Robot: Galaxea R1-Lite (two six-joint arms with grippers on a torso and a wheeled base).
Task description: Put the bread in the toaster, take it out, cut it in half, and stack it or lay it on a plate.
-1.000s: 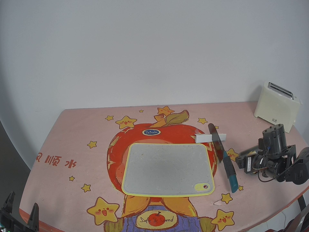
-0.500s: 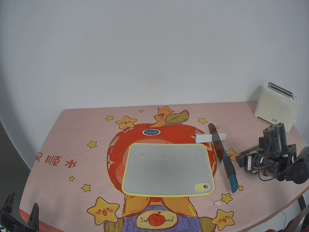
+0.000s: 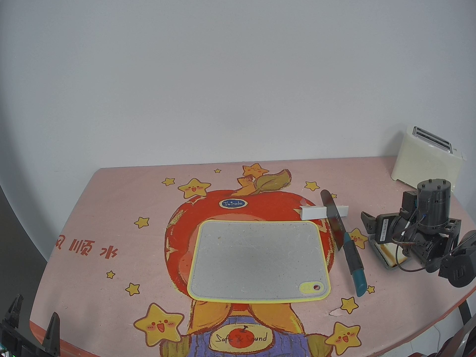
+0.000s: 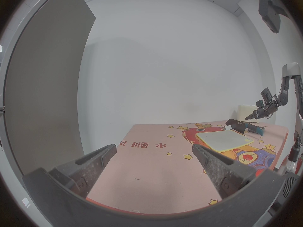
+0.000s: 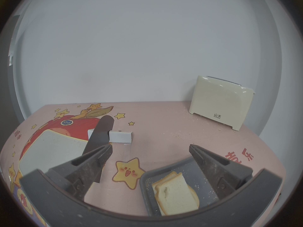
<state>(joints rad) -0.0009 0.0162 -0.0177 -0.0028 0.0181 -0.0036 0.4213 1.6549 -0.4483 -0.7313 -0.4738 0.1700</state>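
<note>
Slices of bread lie in a shallow grey tray at the table's right front, also seen as the tray in the head view. My right gripper hovers just above and behind the tray, open, nothing between its fingers. The cream toaster stands at the back right corner, its slots facing up. A knife with a teal handle rests its blade on a white block. My left gripper stands open off the table's front left corner.
A grey cutting board with a yellow rim lies in the table's middle, left of the knife. The pink printed table is bare to the left and behind the board. A plain wall rises close behind the table.
My right gripper has lifted off the tray and swung toward the back, uncovering the bread, which stays in the tray. The left arm has kept still.
</note>
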